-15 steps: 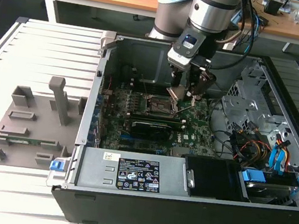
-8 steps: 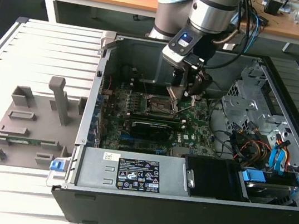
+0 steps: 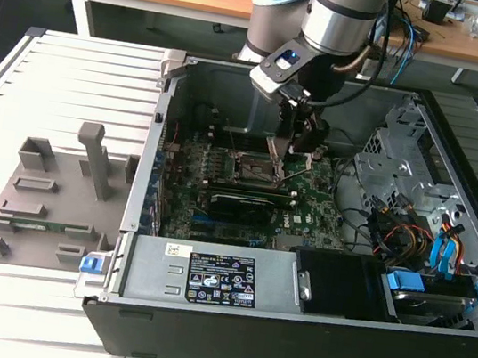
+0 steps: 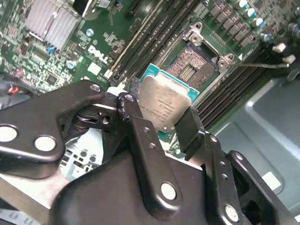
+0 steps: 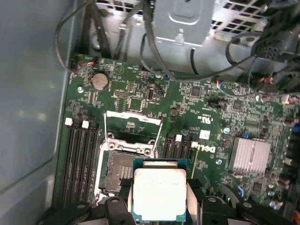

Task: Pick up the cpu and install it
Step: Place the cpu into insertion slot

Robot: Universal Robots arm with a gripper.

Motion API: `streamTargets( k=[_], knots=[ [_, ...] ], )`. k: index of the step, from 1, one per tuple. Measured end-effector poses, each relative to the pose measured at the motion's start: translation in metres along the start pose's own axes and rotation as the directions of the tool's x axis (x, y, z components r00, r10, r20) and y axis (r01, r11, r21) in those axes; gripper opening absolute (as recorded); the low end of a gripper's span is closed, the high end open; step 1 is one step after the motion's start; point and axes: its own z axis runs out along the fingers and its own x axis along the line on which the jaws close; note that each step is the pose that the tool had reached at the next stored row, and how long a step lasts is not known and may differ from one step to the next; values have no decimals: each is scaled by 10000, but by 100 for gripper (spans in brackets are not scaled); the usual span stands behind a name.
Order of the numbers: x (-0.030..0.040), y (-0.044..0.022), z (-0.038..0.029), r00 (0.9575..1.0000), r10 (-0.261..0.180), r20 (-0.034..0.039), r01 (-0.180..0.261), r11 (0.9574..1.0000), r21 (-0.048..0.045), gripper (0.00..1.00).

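Black fingers (image 4: 133,122) nearest, pressed in from two opposite sides on the cpu (image 4: 164,105), with the gripper (image 4: 161,115) narrowed to just the chip's width. Carried clear of the board in both wrist views, silvery top turned to the cameras and a green edge showing round it. Hangs over the motherboard (image 5: 197,108), partly covering the open socket (image 5: 119,168) in the first wrist view; cannot tell how high above it. Just past the chip, the bare contact field of that socket, with the metal load frame (image 5: 133,123) standing raised. Flanking the socket, rows of black memory slots (image 5: 79,154). Farther across the board, a finned silver heatsink (image 5: 251,157) and a round coin cell (image 5: 99,80). From the exterior view, the arm (image 3: 344,15) reaching down into the open computer case (image 3: 285,352). Well apart, toward the exterior view's left, a grey fixture block (image 3: 46,204) lying on the slatted table (image 3: 67,63).
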Motion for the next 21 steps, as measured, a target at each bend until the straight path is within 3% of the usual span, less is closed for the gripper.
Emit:
streamTargets(
  k=[3, 4, 5, 7, 9, 13, 21],
  knots=[
    [0, 0, 6, 9986, 536, -34, -536, 9986, 18, 55],
    [1, -1, 8, 9979, 646, -67, -646, 9979, 19, 55],
    [2, -4, 12, 9973, 722, -152, -722, 9974, 17, 55],
    [5, -14, 29, 9965, 816, -159, -816, 9967, 21, 55],
    [47, -34, 89, 9964, 846, -90, -846, 9964, 26, 55],
    [151, -129, 257, 9963, 860, -86, -860, 9963, 27, 55],
    [260, -141, 511, 9960, 884, -90, -884, 9961, 27, 55]
  ],
)
